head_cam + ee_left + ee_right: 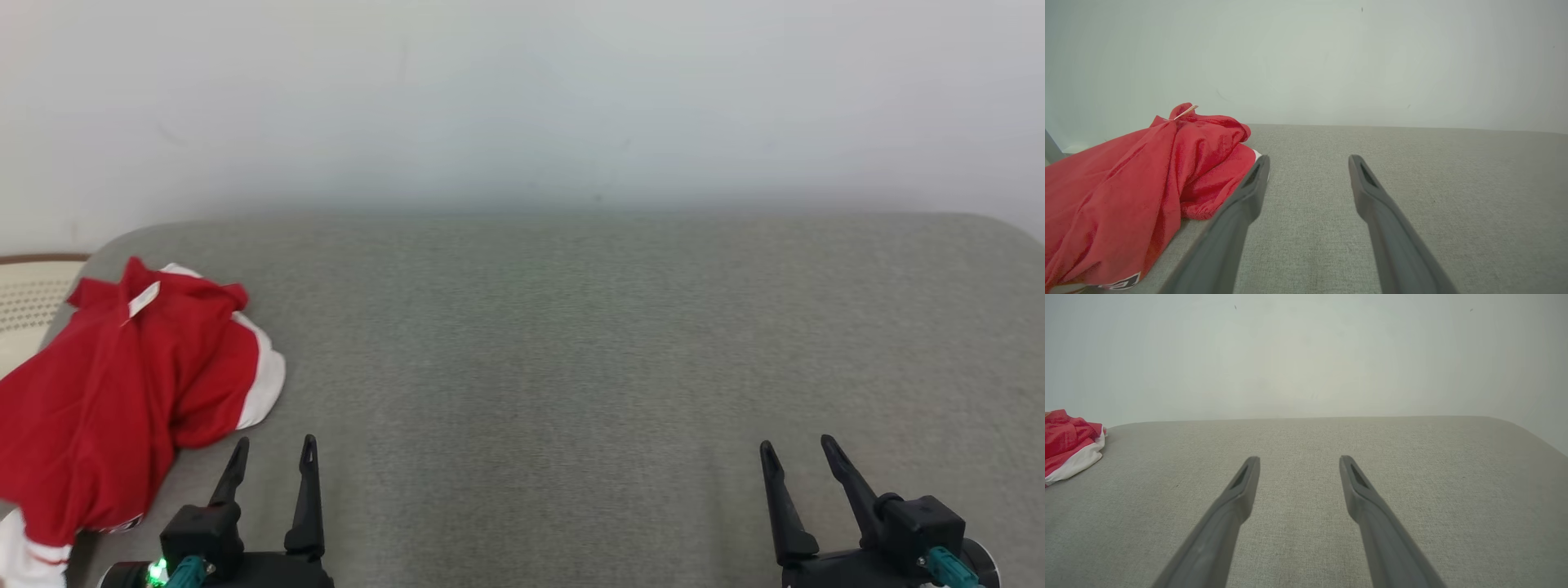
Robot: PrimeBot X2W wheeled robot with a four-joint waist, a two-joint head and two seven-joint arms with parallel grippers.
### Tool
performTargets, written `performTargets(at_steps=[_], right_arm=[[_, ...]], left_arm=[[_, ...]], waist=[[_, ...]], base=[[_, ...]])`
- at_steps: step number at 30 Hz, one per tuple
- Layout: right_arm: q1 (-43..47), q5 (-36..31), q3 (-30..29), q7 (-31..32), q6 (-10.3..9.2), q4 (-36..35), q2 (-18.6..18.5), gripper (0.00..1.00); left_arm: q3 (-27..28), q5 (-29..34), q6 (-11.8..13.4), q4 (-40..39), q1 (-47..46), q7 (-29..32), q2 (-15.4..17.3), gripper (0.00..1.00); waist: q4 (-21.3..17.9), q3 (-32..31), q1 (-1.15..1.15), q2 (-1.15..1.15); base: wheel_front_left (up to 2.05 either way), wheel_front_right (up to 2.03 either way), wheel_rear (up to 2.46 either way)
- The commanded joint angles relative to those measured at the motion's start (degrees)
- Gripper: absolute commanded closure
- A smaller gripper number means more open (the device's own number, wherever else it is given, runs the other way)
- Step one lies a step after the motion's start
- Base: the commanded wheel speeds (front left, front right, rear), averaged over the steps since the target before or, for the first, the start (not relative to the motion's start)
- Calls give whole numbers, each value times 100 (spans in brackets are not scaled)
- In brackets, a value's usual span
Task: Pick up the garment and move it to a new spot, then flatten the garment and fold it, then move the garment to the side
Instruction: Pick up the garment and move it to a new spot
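The red garment [122,392] lies crumpled at nine o'clock on the grey padded surface [571,343] — just beside the left gripper [275,442], fingers spread, empty. The right gripper [797,442], at five o'clock and well apart, also gapes wide, holding nothing.

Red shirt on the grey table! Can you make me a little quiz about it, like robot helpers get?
1. Which is closer to the red shirt: the left tool or the right tool?
2. True or false: the left tool is holding the shirt.
3. Fill in: besides red, the shirt has parts coloured ____.
Key: 1. The left tool. 2. False: both tools are open and empty. 3. White.
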Motion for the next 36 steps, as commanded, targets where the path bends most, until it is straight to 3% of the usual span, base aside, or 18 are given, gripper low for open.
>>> performTargets(at_steps=[1, 3, 7, 12, 23, 29, 36], right_arm=[[6, -43, 69, 20, 3, -28, -46, 0], [-34, 22, 262, 34, 2, -68, -40, 0], [-87, 57, 470, 84, 2, -115, -43, 0], [-127, 100, 632, 54, 2, -64, 1, 0], [-166, 151, 674, 2, 2, -9, 41, 0], [-232, 127, 739, 59, 2, -62, -22, 0], [-514, 174, 888, 122, 2, -130, -208, 0]], left_arm=[[37, -21, 40, -14, -8, -14, 61, 0], [114, -52, 131, -85, 93, 0, 109, 0], [194, -144, 197, -124, 166, -26, 155, 0], [207, -216, 256, -198, 240, -13, 198, 0], [200, -337, 203, -262, -61, 148, 305, 0], [238, -638, -132, -206, -1230, 1008, 601, 0], [329, -1098, -654, 1580, -2502, 1825, 941, 0]], waist=[[348, 20, 0, 0], [926, 29, 0, 0], [1602, 54, 0, 0], [1980, 52, 0, 0], [1995, 75, 0, 0], [1854, 241, 0, 0], [1300, 746, 0, 0]], base=[[0, 0, 0], [0, 0, 0], [0, 0, 0], [0, 0, 0], [0, 0, 0], [0, 0, 0], [0, 0, 0]])
